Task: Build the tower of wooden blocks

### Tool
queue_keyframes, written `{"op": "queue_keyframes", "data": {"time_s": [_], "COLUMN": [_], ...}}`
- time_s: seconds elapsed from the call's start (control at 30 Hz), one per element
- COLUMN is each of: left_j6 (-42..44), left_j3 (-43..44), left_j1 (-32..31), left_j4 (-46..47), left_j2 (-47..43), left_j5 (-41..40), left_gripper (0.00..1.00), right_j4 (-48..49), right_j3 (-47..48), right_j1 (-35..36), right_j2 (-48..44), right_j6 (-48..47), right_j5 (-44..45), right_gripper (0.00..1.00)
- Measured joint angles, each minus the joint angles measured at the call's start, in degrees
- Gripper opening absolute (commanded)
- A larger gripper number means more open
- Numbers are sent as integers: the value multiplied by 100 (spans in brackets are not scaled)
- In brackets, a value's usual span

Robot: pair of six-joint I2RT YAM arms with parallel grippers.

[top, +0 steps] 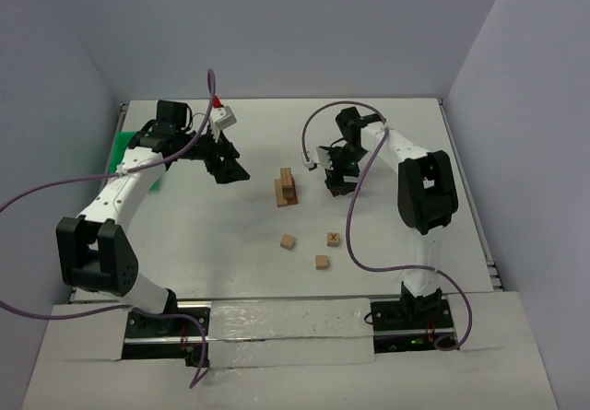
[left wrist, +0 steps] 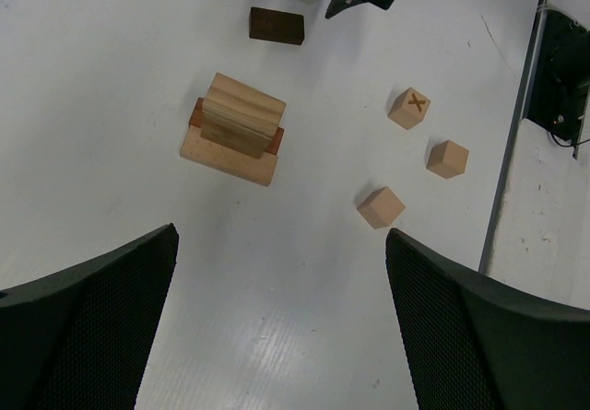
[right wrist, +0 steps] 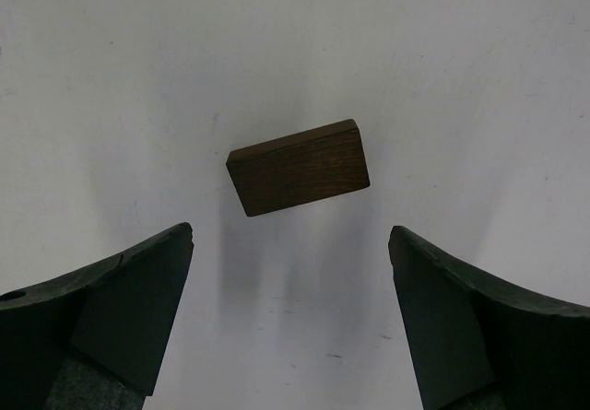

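Right wrist view: the dark brown block [right wrist: 300, 168] lies unheld, centred just ahead of the right gripper [right wrist: 290, 240], jaws spread. The left gripper [left wrist: 281, 235] gapes empty. The tower [left wrist: 238, 124] is low, with three cubes [left wrist: 381, 206] loose.

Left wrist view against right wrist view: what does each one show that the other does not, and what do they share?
Only the left wrist view shows the tower, the X cube, two plain tan cubes and the open left gripper. Only the right wrist view shows the right gripper from within, its jaws open and holding nothing. Both show the dark brown block lying alone on the white table.
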Motion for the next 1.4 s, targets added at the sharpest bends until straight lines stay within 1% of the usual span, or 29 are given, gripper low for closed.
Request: {"op": "queue_keyframes", "data": {"time_s": [0.43,0.77,0.83,0.97,1.13,1.17,1.27,1.4], "left_j6": [-230,-261,-261,-261,-261,-260,-258,-258], "left_j3": [-247,-324,-334,-335,-335,-335,-335,-335], "left_j1": [73,88,88,88,88,88,88,91], "left_j4": [299,347,348,349,349,349,349,349], "left_j2": [-39,-39,-39,-39,-39,-39,-39,-39], "left_j5": [96,88,86,86,85,84,56,44], "left_gripper": [99,99,99,99,99,99,99,99], "right_j4": [217,48,17,-13,-28,-25,-15,9], "right_j3": [-247,106,178,216,216,216,210,192], "right_j1": [67,142,158,183,198,199,201,201], "right_j2": [10,502,573,619,619,619,616,605], "right_j6": [-824,-1089,-1099,-1121,-1136,-1135,-1110,-1040], "right_j5": [94,88,86,88,107,109,109,110], "right_gripper": [93,93,91,82,54,50,41,33]}}
